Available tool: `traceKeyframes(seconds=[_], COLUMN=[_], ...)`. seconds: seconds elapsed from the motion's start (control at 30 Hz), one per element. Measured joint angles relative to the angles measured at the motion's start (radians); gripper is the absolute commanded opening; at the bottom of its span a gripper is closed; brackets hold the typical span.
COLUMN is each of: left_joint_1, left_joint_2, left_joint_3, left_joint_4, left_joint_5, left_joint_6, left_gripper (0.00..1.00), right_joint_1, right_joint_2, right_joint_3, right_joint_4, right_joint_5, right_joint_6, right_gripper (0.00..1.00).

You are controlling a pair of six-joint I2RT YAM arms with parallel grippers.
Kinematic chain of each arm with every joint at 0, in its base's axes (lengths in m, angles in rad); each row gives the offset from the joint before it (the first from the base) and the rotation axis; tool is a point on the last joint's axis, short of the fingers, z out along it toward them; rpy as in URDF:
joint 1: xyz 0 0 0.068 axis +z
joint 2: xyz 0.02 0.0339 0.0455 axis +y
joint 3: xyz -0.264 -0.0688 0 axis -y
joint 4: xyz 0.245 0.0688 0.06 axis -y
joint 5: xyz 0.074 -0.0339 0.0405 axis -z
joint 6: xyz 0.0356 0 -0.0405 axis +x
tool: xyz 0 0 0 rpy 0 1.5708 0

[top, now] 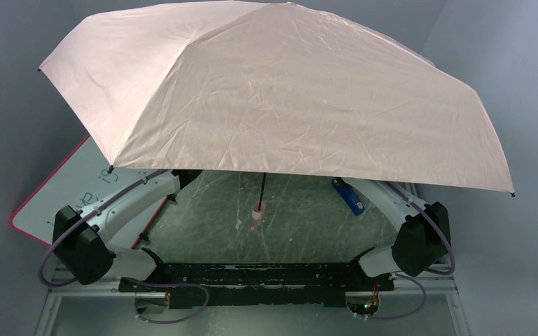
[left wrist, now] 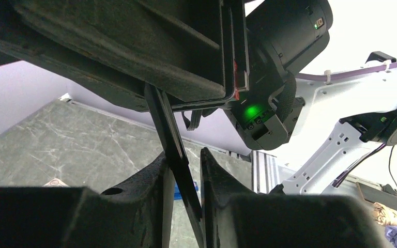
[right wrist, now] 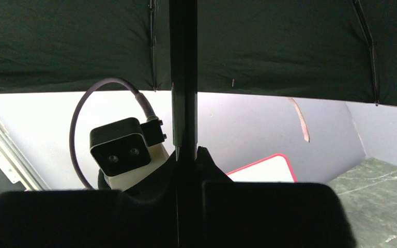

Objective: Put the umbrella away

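The umbrella (top: 273, 91) stands open, and its pale pink canopy covers most of the top view. Below the canopy its black shaft (top: 263, 185) drops to the stubby pink handle (top: 257, 215) just above the table. Both grippers are hidden under the canopy in that view. In the right wrist view my right gripper (right wrist: 188, 151) is shut on the shaft (right wrist: 183, 77), under the black inner fabric (right wrist: 289, 46). In the left wrist view my left gripper (left wrist: 182, 153) is closed around the slanting shaft (left wrist: 168, 129), just below the right gripper's body (left wrist: 134, 46). A sliver of gap shows at one fingertip.
A pink-framed whiteboard (top: 77, 189) leans at the left wall. A blue object (top: 350, 197) lies on the marbled table (top: 301, 224) near the right arm (top: 406, 217). The left arm (top: 133, 203) reaches in under the canopy. Grey walls stand close on both sides.
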Motion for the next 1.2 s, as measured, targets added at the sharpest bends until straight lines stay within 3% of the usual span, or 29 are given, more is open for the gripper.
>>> traceKeyframes(seconds=[0.33, 0.77, 0.97, 1.2], left_joint_1=[0.000, 0.000, 0.001, 0.034], left_joint_2=[-0.013, -0.045, -0.071, -0.085], left_joint_3=[-0.009, -0.068, -0.075, -0.081], left_joint_4=[-0.058, -0.084, -0.094, -0.064], left_joint_5=[-0.040, -0.068, -0.121, -0.161], left_joint_6=[0.019, 0.063, 0.061, -0.045], left_gripper=[0.05, 0.05, 0.05, 0.05], right_joint_1=[0.003, 0.008, 0.008, 0.008], right_joint_2=[-0.009, -0.065, -0.150, -0.190], right_joint_3=[-0.018, -0.055, -0.127, -0.207], right_joint_4=[-0.030, -0.083, -0.144, -0.184], right_joint_5=[0.005, 0.049, 0.124, 0.179], right_joint_6=[-0.049, -0.069, -0.127, -0.163], right_gripper=[0.04, 0.56, 0.59, 0.60])
